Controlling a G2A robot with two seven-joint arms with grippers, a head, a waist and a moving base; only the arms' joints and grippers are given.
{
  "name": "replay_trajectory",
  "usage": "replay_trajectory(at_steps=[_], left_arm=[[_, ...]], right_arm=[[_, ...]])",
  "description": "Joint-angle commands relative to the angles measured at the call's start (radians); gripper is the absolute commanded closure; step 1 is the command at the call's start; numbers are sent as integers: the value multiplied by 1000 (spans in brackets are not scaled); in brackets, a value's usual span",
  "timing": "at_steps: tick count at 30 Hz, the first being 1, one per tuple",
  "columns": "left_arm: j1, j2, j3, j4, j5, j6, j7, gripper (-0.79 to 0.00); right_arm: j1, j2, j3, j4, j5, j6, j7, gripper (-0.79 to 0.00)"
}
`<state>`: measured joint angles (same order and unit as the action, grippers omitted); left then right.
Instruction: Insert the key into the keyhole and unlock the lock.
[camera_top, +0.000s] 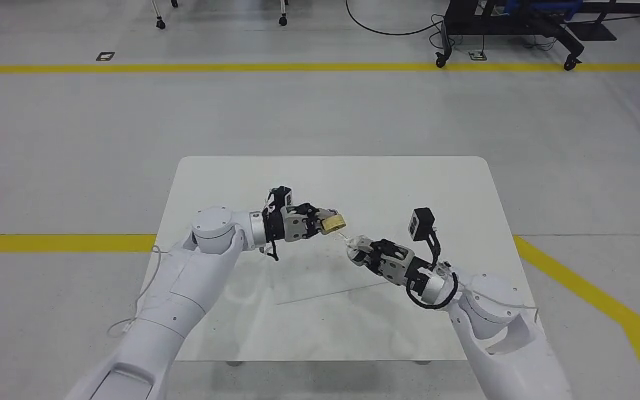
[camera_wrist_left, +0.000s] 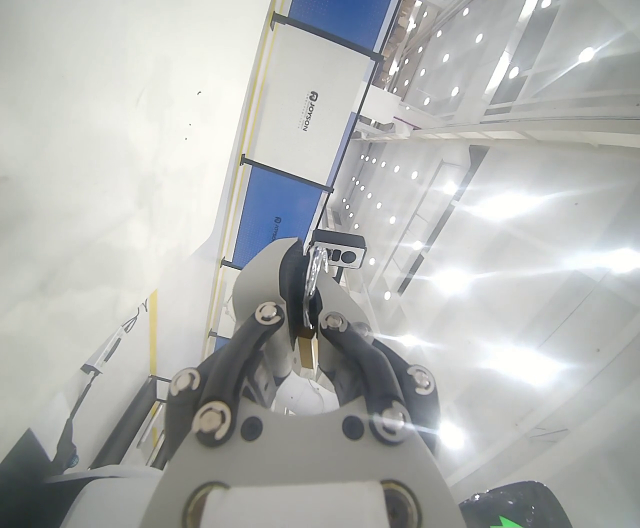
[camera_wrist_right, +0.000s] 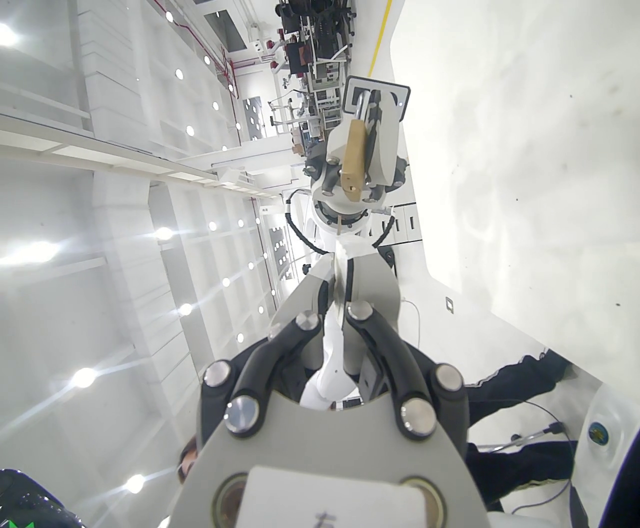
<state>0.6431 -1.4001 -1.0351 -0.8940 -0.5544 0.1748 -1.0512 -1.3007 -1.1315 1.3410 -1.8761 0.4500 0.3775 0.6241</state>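
A brass padlock (camera_top: 335, 222) is held above the middle of the table, with my left gripper (camera_top: 322, 222) shut on it. In the left wrist view its brass body (camera_wrist_left: 307, 350) shows between the fingers (camera_wrist_left: 270, 280), and a shiny metal part juts out at the tips of the left gripper (camera_wrist_left: 306, 270). In the right wrist view the padlock (camera_wrist_right: 354, 155) faces me, shackle (camera_wrist_right: 361, 102) at the far end. My right gripper (camera_wrist_right: 347, 252) is shut on the key (camera_wrist_right: 339, 224). The thin blade points at the lock's near end, a short gap away. From above, the right gripper (camera_top: 360, 250) sits just right of the lock.
The white table (camera_top: 440, 190) lies under both arms, bare on all sides of them. Grey floor with yellow lines surrounds it, and carts stand far behind.
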Motion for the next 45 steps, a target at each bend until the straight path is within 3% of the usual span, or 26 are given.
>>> replay_trajectory(at_steps=[1,4,6,12,18,29,45], left_arm=[[0,0,0,0,0,0,0,0],[43,-2,-35,-16,-70,28,142,0],[64,-3,-54,-33,-105,28,202,0],[93,-11,-47,-85,-116,5,297,0],[98,-18,-13,-134,-36,-61,377,0],[109,-16,1,-181,34,-44,377,0],[93,-15,-6,-157,46,-57,324,0]], right_arm=[[0,0,0,0,0,0,0,0],[0,0,0,0,0,0,0,0],[-16,-3,2,-10,-2,-54,-52,0],[-85,-14,-12,-49,-30,-159,-238,0],[-93,-27,-80,-50,-95,-166,-370,0],[-73,-38,-103,-46,-105,-141,-419,0],[-52,-53,-110,-34,-44,-97,-426,0]])
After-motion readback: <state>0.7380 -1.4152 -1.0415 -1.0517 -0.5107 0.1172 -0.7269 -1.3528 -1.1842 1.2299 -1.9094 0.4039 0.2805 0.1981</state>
